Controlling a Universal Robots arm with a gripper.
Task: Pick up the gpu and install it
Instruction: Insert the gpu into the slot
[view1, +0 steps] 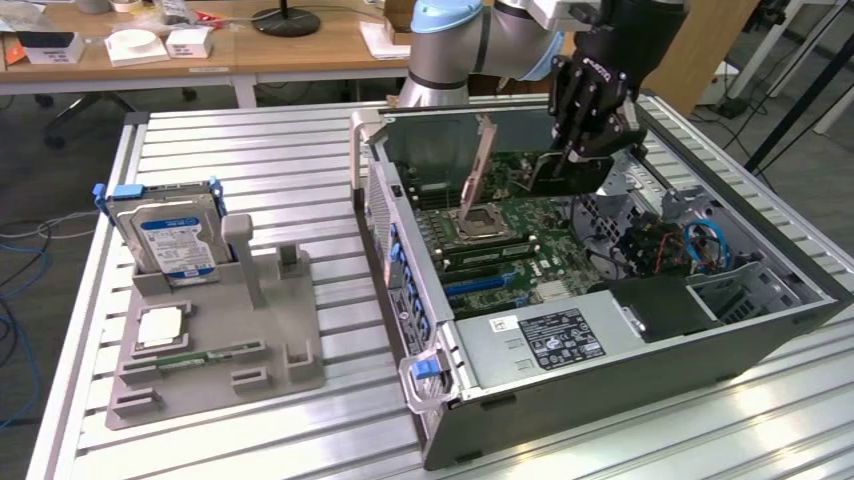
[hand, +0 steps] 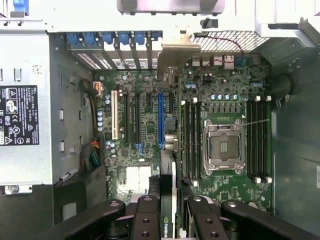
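nearest the wrist camera, gripper (hand: 167, 220) clenched on the gpu (hand: 168, 200), held edge-on between black fingers (hand: 147, 220). just beyond, green motherboard (hand: 150, 125) with a blue slot (hand: 161, 120) and silver cpu socket (hand: 223, 146). farther out, open computer case (view1: 641, 340) on the slatted table (view1: 267, 150), hard drive (view1: 174, 240) upright in a grey holder (view1: 254, 340) toward the exterior view's left.

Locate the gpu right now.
The gpu is clamped edge-on in the end effector, above the motherboard inside the open PC case, at the exterior view's right.
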